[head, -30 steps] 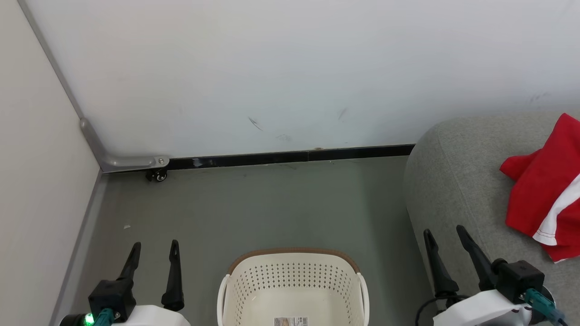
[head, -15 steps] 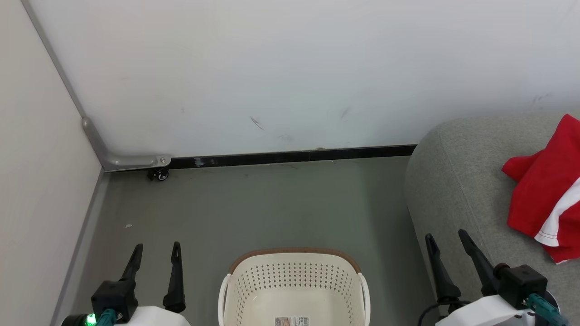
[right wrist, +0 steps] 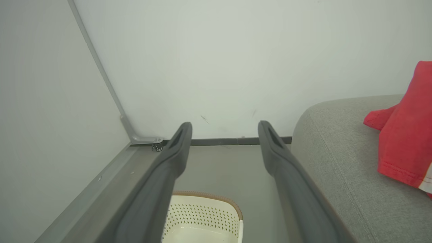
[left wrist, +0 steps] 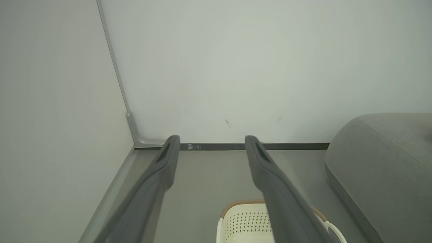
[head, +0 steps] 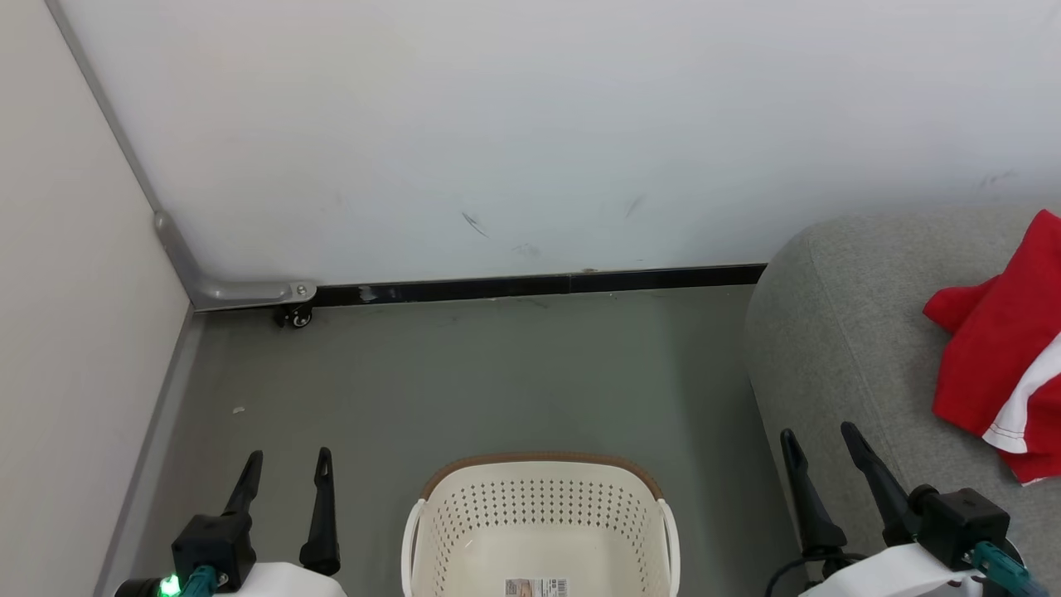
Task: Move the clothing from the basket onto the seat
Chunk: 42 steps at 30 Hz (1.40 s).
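Observation:
Red clothing (head: 999,356) with a white panel lies bunched on the grey seat (head: 837,332) at the right edge; the same clothing (right wrist: 406,138) and seat (right wrist: 341,148) appear in the right wrist view. The cream basket (head: 539,518) with a brown rim stands on the floor at bottom centre, only a barcode sticker on its floor. My left gripper (head: 288,458) is open to the basket's left, holding nothing. My right gripper (head: 819,438) is open beside the seat's front edge, also holding nothing. The basket (left wrist: 243,219) peeks between the left fingers.
A white wall with a black skirting strip (head: 539,286) closes the back. A side panel (head: 75,348) bounds the left, with a small caster (head: 296,316) at the corner. Grey floor (head: 497,381) lies between basket and wall.
The whole head picture has drifted slightly right, so the camera moved. Both grippers sit a little lower in frame and stay open; the clothing and basket have not moved.

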Tool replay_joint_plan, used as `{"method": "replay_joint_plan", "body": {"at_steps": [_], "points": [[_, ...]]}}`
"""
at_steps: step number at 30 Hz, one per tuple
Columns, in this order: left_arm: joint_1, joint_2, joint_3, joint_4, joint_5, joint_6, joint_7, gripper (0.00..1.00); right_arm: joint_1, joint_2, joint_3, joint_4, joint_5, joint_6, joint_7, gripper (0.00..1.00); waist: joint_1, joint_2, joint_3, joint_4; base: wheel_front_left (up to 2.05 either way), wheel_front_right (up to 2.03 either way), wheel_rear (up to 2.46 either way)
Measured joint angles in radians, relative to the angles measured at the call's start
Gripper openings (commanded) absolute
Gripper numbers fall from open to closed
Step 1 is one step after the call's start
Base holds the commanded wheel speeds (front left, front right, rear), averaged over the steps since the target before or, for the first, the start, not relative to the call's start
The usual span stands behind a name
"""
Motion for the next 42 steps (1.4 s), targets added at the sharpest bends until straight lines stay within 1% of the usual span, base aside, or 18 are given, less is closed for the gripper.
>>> {"method": "replay_joint_plan", "body": {"at_steps": [4, 5, 11, 15, 24, 30, 34, 42], "points": [[0.0, 0.001, 0.0, 0.001, 0.0, 0.004, 0.0, 1.0, 0.001, 0.0, 0.0, -0.005, 0.001, 0.0, 0.004, 1.0, 0.0, 0.0, 0.001, 0.001, 0.0, 0.0, 0.0], [0.0, 0.0, 0.0, 0.005, 0.0, 0.004, 0.0, 0.0, 0.001, 0.0, 0.0, -0.002, 0.001, 0.0, 0.006, 0.0, 0.0001, 0.0, 0.001, 0.002, 0.0, 0.0, 0.0], [0.039, -0.028, -0.01, 0.053, -0.01, 0.002, 0.002, 0.0, 0.04, 0.009, 0.0, 0.051, 0.003, -0.001, 0.006, 0.0, 0.0, 0.0, 0.001, 0.002, 0.0, 0.0, 0.0], [0.039, -0.031, 0.005, 0.053, -0.042, -0.013, 0.016, 0.0, 0.038, 0.009, -0.003, 0.053, 0.039, -0.001, 0.006, 0.0, 0.0, 0.0, 0.002, 0.002, 0.0, 0.0, 0.0], [0.038, -0.041, 0.042, 0.055, -0.179, -0.042, 0.048, 0.0, 0.03, 0.009, -0.024, 0.063, 0.178, -0.001, 0.03, 0.0, 0.0002, 0.0, 0.007, 0.0, 0.0, 0.0, 0.0], [0.037, -0.054, 0.065, 0.054, -0.259, -0.065, 0.066, 0.0, 0.014, 0.009, -0.029, 0.063, 0.289, -0.001, 0.046, 0.0, 0.0012, 0.0, 0.011, -0.003, 0.0, 0.0, 0.0], [0.037, -0.06, 0.081, 0.053, -0.305, -0.081, 0.081, 0.0, 0.013, 0.009, -0.036, 0.063, 0.342, -0.001, 0.058, 0.0, 0.004, 0.0, 0.013, -0.005, 0.0, 0.0, 0.0], [0.035, -0.069, 0.111, 0.049, -0.408, -0.113, 0.107, 0.0, 0.003, 0.009, -0.045, 0.062, 0.451, -0.001, 0.072, 0.0, 0.0116, 0.0, 0.012, -0.008, 0.0, 0.0, 0.0]]}}
